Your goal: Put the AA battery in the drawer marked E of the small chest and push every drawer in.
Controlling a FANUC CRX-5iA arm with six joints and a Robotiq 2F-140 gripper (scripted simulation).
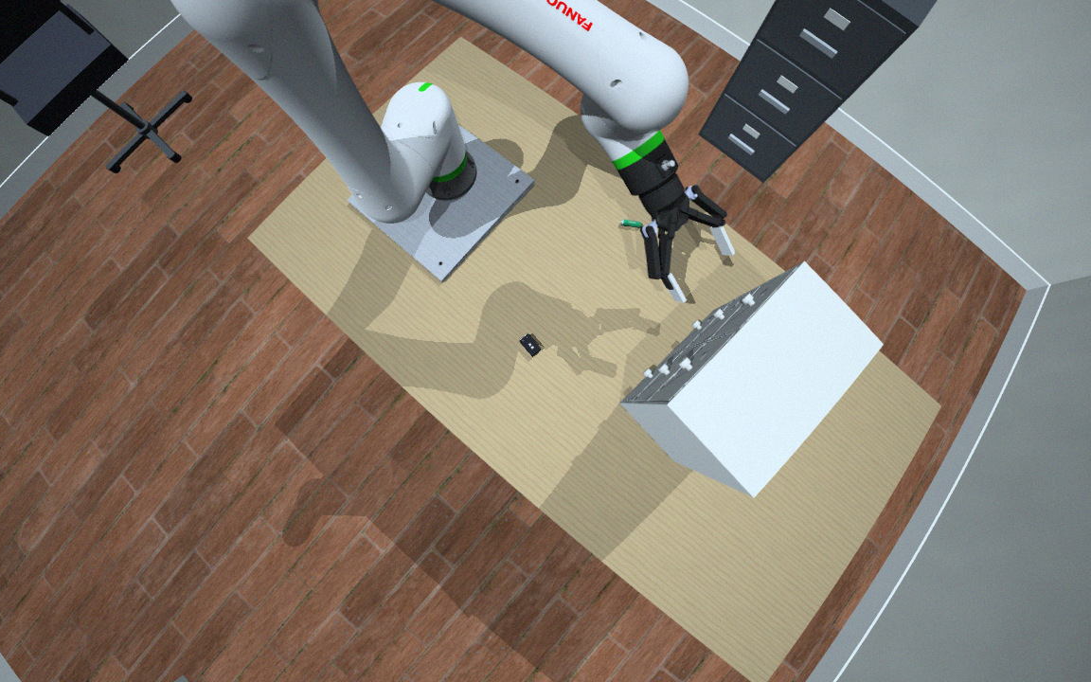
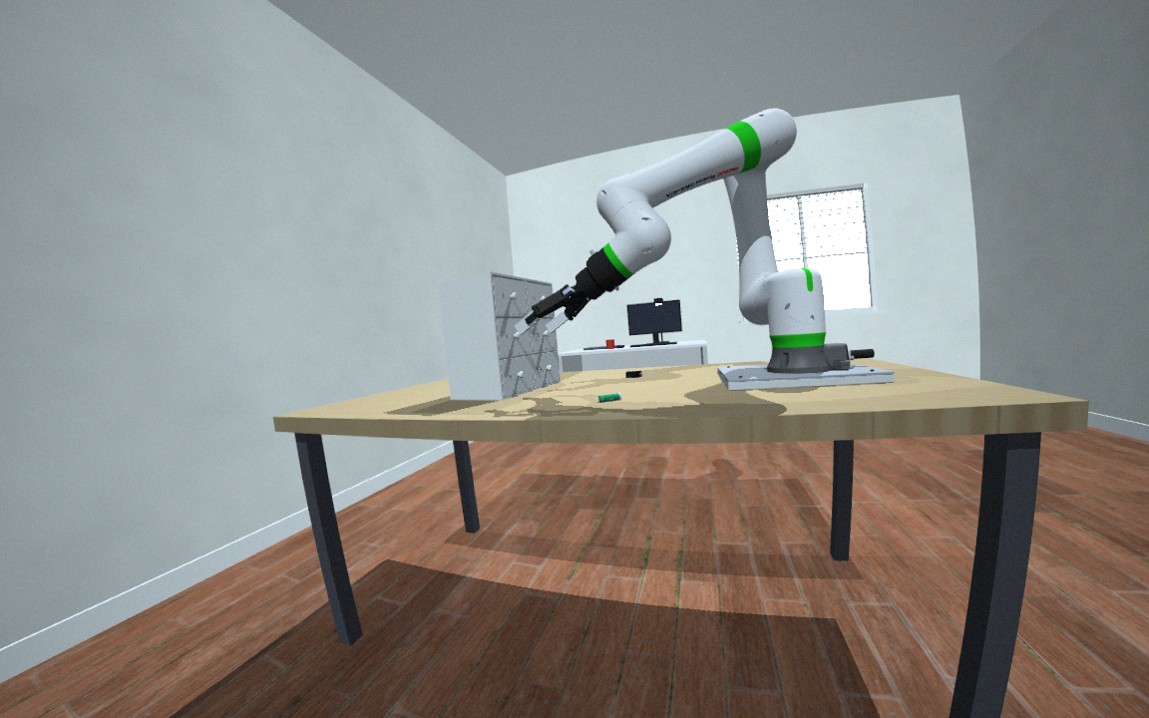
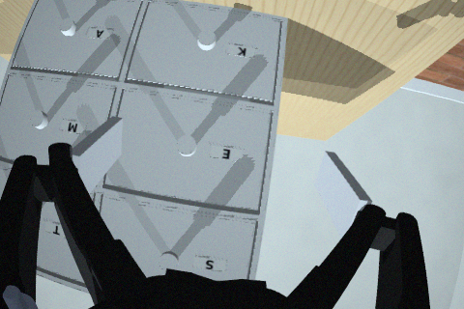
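With my black two-fingered gripper (image 1: pixel 703 276) (image 2: pixel 537 331) (image 3: pixel 221 153) spread wide and holding nothing, I judge I'm lining up to open the grey drawer marked E (image 3: pixel 159 126) — next, centring on its round white knob (image 3: pixel 187 146) — while the green cylindrical battery (image 1: pixel 631 224) (image 2: pixel 608 397) lies on the tabletop.

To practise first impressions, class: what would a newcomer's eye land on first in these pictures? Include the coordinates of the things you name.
The big white arm, its gripper (image 1: pixel 702 269) (image 3: pixel 221 153) spread open before the lettered drawer fronts of the pale chest (image 1: pixel 774 381) (image 2: pixel 472 343). Then the small green battery (image 1: pixel 631 224) (image 2: pixel 608 397), lying on the table beside the chest's front side.
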